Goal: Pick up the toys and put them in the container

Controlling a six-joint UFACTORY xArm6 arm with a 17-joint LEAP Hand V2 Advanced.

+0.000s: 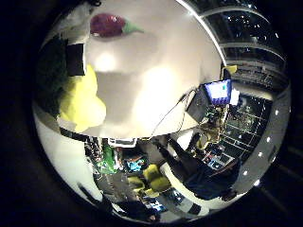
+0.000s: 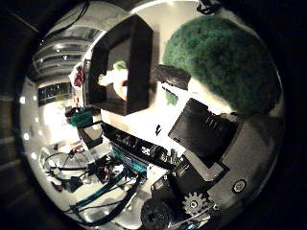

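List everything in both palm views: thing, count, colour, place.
table: 1, white, under the toys and the container
container: 1, black, on the table
toy in the container: 1, white and green, inside it
green toy: 1, dark green and fuzzy, close to the palm, beside the container
yellow toy: 1, yellow, close to the palm
red toy: 1, dark red with a green tip, on the table
hand: 1, black and white, at the view's edge; finger state unclear
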